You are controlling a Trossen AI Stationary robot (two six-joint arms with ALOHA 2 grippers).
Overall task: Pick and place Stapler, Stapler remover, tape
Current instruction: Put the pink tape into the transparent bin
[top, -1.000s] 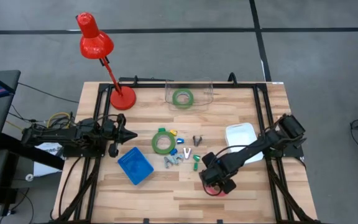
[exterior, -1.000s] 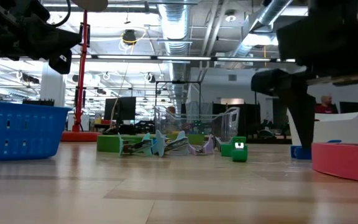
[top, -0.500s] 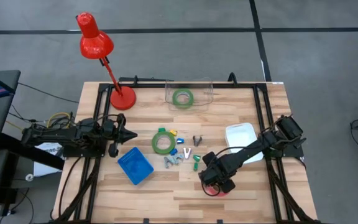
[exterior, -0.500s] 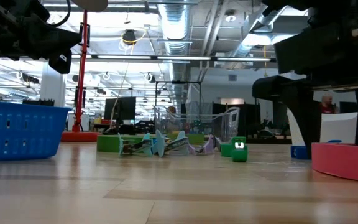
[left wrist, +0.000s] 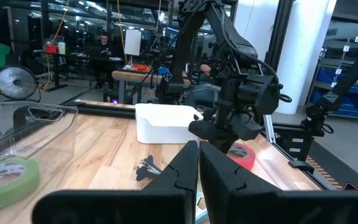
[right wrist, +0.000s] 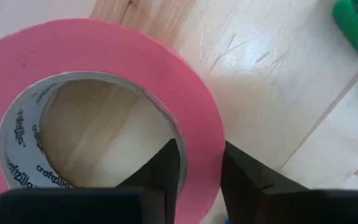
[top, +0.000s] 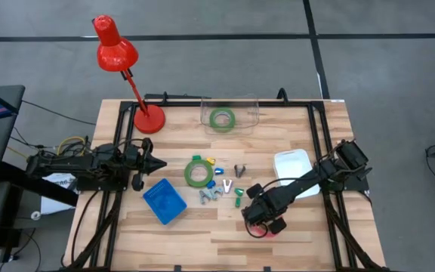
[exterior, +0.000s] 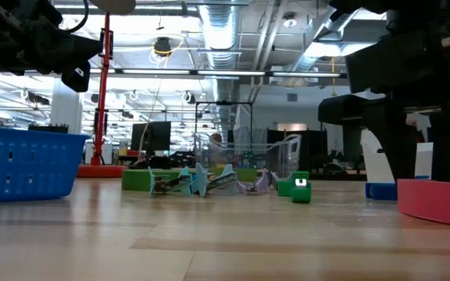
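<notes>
A pink-red tape ring lies flat on the table near its front right. My right gripper points down over it, shut on the ring's wall. One green tape ring lies flat at mid-table. Another green ring sits inside the clear container. A cluster of small coloured stapler and remover pieces lies between the rings, with a green piece nearest the pink ring. My left gripper hovers shut and level at the table's left, pointing toward the right edge. My right gripper has the pink tape's wall between its fingers: one finger stands inside the ring's open centre, the other outside. The fingers come from above, pointing down. The ring lies flat on the table.
A blue basket stands at the front left, a white bin behind my right gripper, a clear container at the far edge, and a red desk lamp at the far left. Black rails run along both table sides.
My right gripper's fingers have closed in from wide apart onto the pink tape's wall, staying over the same spot and pointing down. The tape still lies flat on the table. My left arm has kept still.
</notes>
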